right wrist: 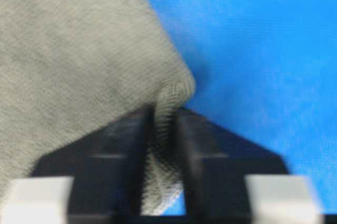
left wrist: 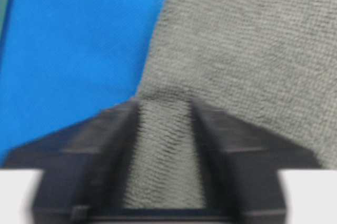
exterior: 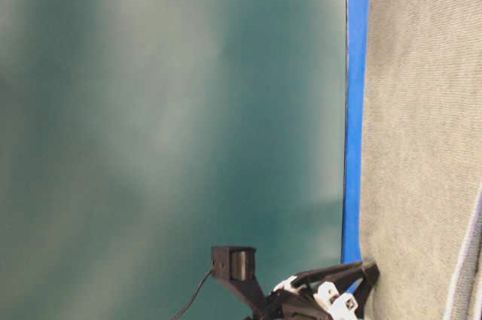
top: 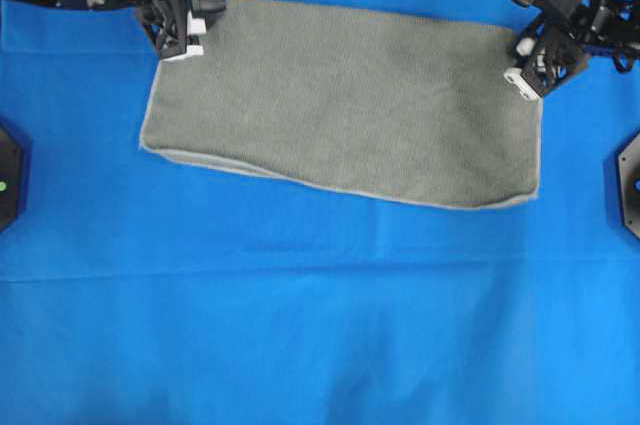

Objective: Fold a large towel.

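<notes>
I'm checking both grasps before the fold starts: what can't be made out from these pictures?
- Overhead: both end effectors, left and right, cover the towel corners they sit on.
- Table-level: only one end effector shows, cut off by the bottom edge.
- Wrist views: blurred; fingers pinch cloth, but its layer count is unreadable.

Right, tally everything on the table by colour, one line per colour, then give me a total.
Grey-green: 1, the towel
Bright blue: 1, the sheet under it
Black: 2, the left gripper and the right gripper, each pinching a far corner of the towel
Total: 4
</notes>
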### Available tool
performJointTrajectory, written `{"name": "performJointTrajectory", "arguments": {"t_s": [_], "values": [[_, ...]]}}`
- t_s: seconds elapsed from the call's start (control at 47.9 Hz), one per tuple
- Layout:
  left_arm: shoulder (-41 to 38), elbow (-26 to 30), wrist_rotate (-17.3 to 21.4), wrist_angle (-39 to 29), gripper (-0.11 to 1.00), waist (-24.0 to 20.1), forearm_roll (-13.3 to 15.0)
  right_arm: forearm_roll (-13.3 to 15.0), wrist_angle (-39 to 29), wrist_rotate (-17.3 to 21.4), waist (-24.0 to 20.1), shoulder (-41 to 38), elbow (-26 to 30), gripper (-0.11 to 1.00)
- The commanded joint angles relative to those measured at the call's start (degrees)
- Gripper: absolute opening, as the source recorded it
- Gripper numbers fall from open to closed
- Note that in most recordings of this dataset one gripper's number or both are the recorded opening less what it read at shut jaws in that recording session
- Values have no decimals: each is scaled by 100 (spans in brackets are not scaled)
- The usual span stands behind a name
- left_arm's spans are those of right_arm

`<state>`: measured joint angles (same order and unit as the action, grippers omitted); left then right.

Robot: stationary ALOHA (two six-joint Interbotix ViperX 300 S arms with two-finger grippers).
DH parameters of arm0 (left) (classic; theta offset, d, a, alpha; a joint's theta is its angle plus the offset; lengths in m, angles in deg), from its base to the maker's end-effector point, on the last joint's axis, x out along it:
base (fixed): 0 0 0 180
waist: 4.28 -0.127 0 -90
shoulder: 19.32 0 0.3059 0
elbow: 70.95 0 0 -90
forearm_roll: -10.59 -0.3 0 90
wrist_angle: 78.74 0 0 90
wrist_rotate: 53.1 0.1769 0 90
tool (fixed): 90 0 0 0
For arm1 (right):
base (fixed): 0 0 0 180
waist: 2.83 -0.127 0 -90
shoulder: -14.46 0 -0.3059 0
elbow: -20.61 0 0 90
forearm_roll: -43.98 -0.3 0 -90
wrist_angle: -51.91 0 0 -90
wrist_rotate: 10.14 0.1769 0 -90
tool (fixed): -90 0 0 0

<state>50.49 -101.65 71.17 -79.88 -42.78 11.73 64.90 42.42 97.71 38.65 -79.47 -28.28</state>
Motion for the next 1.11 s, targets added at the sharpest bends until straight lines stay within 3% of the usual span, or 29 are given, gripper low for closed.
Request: {"name": "performJointTrajectory", "arguments": {"t_s": [0.0, 0.021, 0.104, 0.313, 0.48, 0.647, 0.855, 0.98, 1.085], "values": [[26, 141, 26, -167, 25, -26, -9, 35, -18, -18, 26, 35, 9, 8], [18, 158, 26, -264, 18, -26, -9, 26, -26, -18, 35, 44, 0, 4], [18, 185, 18, -492, 2, -26, -9, 26, -53, -9, 26, 202, -18, 4], [404, 290, -44, -1107, 2, -9, -9, -35, -431, 35, -114, 1046, 35, 4], [1257, 475, -97, -1881, 2, 158, 0, -176, -1239, 35, -554, 2136, 264, 4], [2057, 615, -114, -2681, 2, 580, 9, -439, -1986, 70, -1116, 3146, 475, 4], [2830, 703, -176, -3463, 2, 1354, 44, -1002, -2408, 88, -2004, 4219, 642, 4], [3261, 659, -624, -3516, 2, 1767, 62, -1151, -2382, 97, -2215, 4438, 668, 4], [3524, 589, -1573, -3463, 2, 2065, 70, -1134, -2294, 88, -2188, 4438, 703, 4]]}}
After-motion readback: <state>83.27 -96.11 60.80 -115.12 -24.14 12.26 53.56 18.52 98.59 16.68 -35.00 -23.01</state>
